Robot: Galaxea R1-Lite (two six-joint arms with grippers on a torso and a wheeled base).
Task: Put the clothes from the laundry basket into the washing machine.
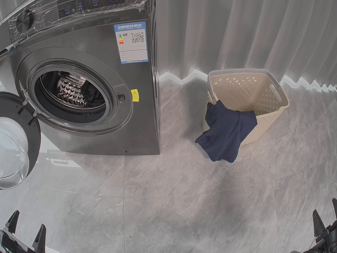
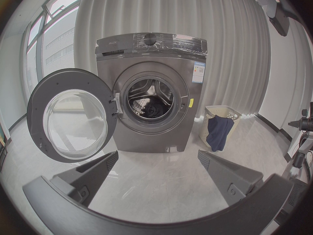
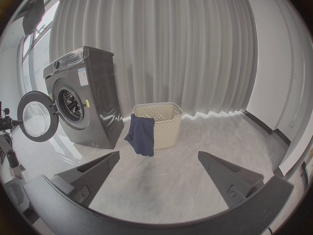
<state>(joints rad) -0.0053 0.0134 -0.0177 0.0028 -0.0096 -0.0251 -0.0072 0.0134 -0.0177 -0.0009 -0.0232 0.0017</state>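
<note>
Grey marble floor (image 1: 182, 201) before the washing machine (image 1: 140, 130), left and right jaws low, level, wide apart.

The grey, marble-patterned floor (image 1: 210, 201) carries the washing machine (image 1: 140, 123) at ten o'clock and the cream laundry basket (image 1: 245, 88) at one o'clock, standing apart.

Navy garment (image 3: 141, 136) over basket (image 3: 166, 128) rim

Head view downward, wrist views low; shared: washing machine (image 1: 116, 53), basket (image 1: 245, 85).
</note>
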